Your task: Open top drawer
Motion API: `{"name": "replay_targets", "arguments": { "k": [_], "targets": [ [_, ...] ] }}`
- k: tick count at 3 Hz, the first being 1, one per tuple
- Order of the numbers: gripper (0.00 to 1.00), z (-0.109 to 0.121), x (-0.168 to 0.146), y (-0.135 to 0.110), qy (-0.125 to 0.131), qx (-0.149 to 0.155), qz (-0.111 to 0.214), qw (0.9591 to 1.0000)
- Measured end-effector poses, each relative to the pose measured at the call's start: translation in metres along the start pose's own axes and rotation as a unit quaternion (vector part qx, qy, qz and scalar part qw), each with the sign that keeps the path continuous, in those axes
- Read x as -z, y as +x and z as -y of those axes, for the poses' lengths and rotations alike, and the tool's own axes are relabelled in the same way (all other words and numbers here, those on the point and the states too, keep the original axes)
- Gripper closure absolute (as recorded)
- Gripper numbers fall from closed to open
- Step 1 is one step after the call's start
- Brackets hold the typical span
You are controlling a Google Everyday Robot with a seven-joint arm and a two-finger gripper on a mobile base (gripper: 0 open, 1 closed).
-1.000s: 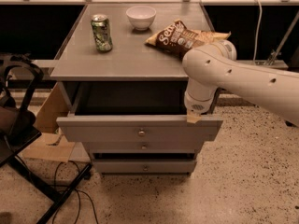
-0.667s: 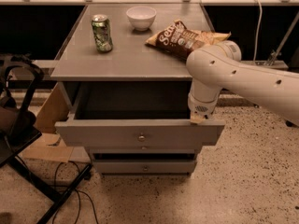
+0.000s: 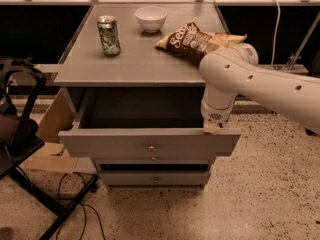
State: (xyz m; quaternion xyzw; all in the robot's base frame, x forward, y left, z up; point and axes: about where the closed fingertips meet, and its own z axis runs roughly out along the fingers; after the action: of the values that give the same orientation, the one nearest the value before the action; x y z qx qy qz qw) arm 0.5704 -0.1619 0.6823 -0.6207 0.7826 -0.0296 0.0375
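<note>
Top drawer (image 3: 125,143) pulled well out from under the counter (image 3: 135,66), front standing clear of the cabinet face, dark interior exposed behind it. Small round knob (image 3: 151,147) centred on the front, nothing touching it. Gripper (image 3: 212,128) pointing down at the right end of the drawer front's top edge, touching or just over that edge. Can't tell whether clenched or released, since hidden under the wrist. White arm (image 3: 260,81) reaching in from the right, elbow over the counter's right front corner. Below: two narrower drawers, middle drawer (image 3: 155,160) mostly shadowed by the open front, bottom drawer (image 3: 130,178) slightly open. On the counter: green can (image 3: 108,35) upright at left, white bowl (image 3: 151,18) at back centre, chip bag (image 3: 187,39) lying flat at right, partly behind the arm. Left of the cabinet: black chair (image 3: 17,134), cardboard sheet (image 3: 52,129) leaning against the side, cables (image 3: 75,206) on the speckled floor (image 3: 260,199).
</note>
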Motion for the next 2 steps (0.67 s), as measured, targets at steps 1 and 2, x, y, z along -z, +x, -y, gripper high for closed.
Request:
{"name": "replay_targets", "arguments": {
  "k": [1,2],
  "targets": [
    [0.26,0.0,0.0,0.0,0.0,0.0,0.0,1.0],
    [0.04,0.0,-0.0001,0.0,0.0,0.0,0.0,1.0]
  ]
}}
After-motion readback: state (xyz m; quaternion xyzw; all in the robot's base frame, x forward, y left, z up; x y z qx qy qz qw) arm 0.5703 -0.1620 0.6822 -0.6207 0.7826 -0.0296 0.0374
